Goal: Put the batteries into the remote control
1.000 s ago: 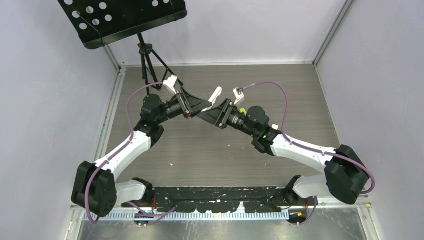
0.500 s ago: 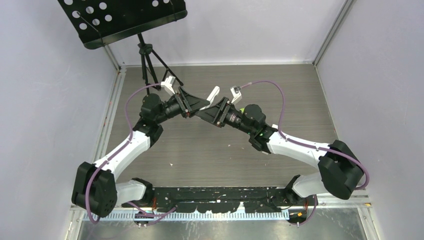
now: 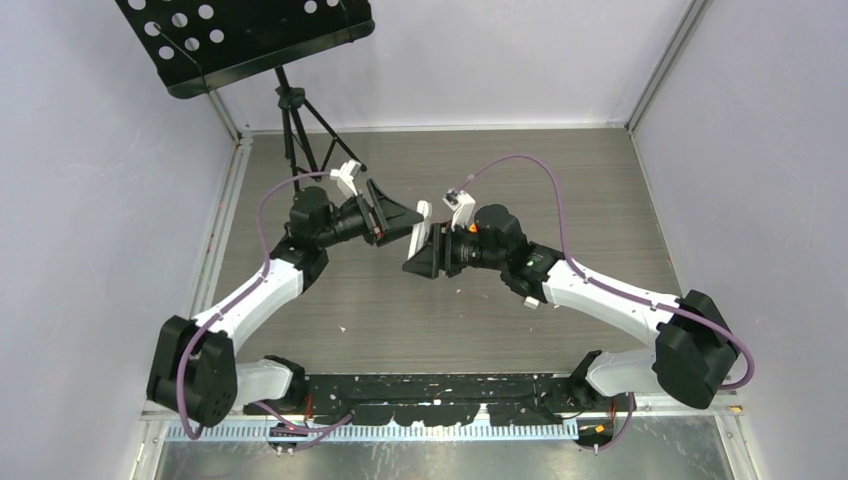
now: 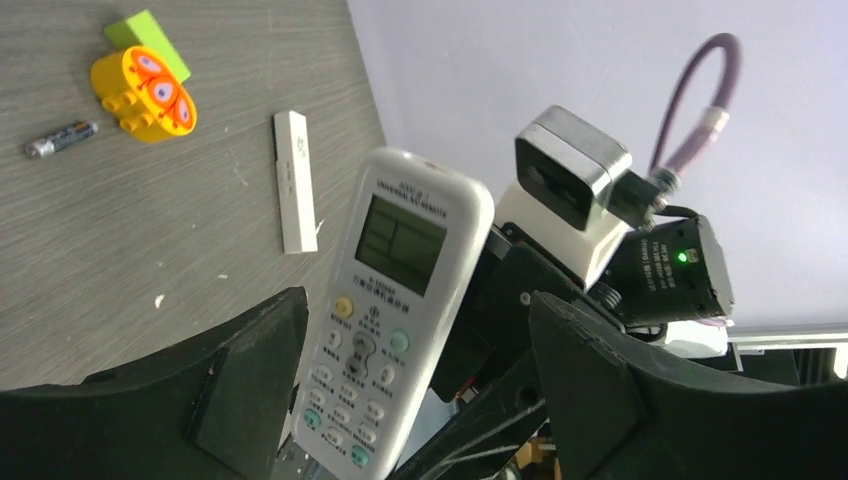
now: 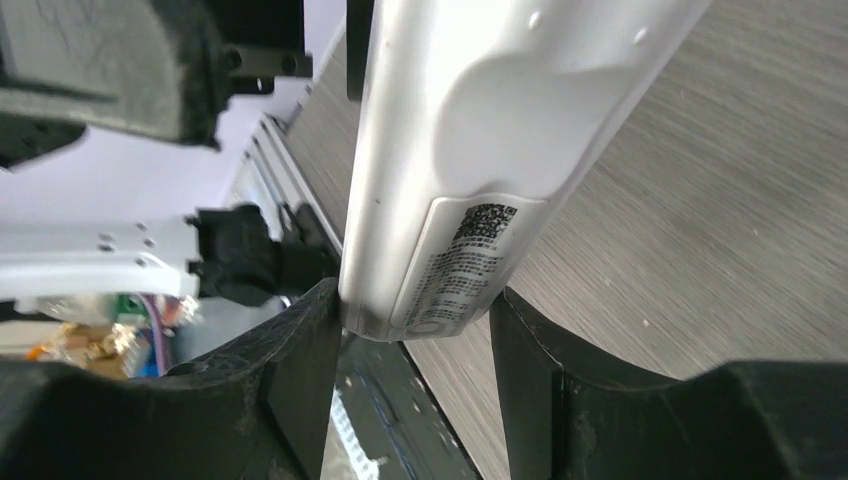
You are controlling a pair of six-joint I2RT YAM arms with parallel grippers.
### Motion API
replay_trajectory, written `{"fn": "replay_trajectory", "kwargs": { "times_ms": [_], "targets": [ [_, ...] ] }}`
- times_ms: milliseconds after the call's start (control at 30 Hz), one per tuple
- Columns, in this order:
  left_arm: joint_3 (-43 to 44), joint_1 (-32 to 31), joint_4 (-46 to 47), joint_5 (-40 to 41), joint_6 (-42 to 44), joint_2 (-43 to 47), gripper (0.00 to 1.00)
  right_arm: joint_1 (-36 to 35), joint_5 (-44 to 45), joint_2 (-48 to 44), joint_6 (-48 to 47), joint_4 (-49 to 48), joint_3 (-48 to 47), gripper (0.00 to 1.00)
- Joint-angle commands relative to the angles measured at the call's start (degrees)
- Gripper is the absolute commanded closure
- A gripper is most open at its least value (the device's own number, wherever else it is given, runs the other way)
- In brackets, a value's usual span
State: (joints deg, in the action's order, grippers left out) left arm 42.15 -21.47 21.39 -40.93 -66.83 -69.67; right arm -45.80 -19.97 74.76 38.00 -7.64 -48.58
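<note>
My right gripper (image 5: 412,295) is shut on the lower end of the white remote control (image 5: 470,150), whose back with its label faces the right wrist camera. In the left wrist view the remote (image 4: 400,290) shows its screen and buttons between my left gripper's (image 4: 415,300) wide-open jaws, close to the left finger. One battery (image 4: 60,139), a slim dark cylinder, lies on the table beyond. In the top view the remote (image 3: 423,217) stands between the left gripper (image 3: 400,215) and the right gripper (image 3: 418,255), above mid-table.
A slim white battery cover (image 4: 293,180) lies on the table. An orange-yellow toy (image 4: 145,95) and a lime-green block (image 4: 148,35) sit next to the battery. A black music stand (image 3: 250,40) with its tripod stands at the back left. Walls enclose the table.
My right gripper has turned and moved down with the remote, which now stands more upright. My left gripper has moved down slightly and is open around it.
</note>
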Motion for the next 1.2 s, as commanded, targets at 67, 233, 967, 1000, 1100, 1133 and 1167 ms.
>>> {"fn": "replay_trajectory", "kwargs": {
  "times_ms": [67,233,967,1000,1100,1133,1167],
  "targets": [
    [-1.34,0.2,5.4,-5.51,0.03,-6.43,0.17,-0.45,-2.79,2.01,-12.39,9.96,-3.55,0.8],
    [-1.08,0.2,2.96,-6.17,0.57,-9.69,0.28,-0.9,-2.98,2.85,-17.33,14.15,-4.87,0.8],
    [0.86,-0.76,-10.25,3.55,15.13,-1.25,1.0,-1.91,10.73,-3.51,-6.79,9.95,1.47,0.2],
    [0.57,-0.76,-9.21,3.79,14.77,-0.42,1.0,-1.54,10.56,-5.56,-3.58,5.91,3.7,0.2],
    [0.02,-0.76,-5.75,3.75,13.41,1.98,1.0,-1.02,14.66,-12.0,9.03,-5.0,11.41,0.17],
    [-0.11,-0.76,-4.97,4.01,12.93,2.72,1.0,-1.01,16.3,-14.0,13.13,-10.01,14.04,0.17],
    [-0.26,-0.76,-4.24,4.28,12.51,3.45,1.0,-0.96,17.66,-15.59,16.97,-14.83,16.34,0.16]
  ]
}}
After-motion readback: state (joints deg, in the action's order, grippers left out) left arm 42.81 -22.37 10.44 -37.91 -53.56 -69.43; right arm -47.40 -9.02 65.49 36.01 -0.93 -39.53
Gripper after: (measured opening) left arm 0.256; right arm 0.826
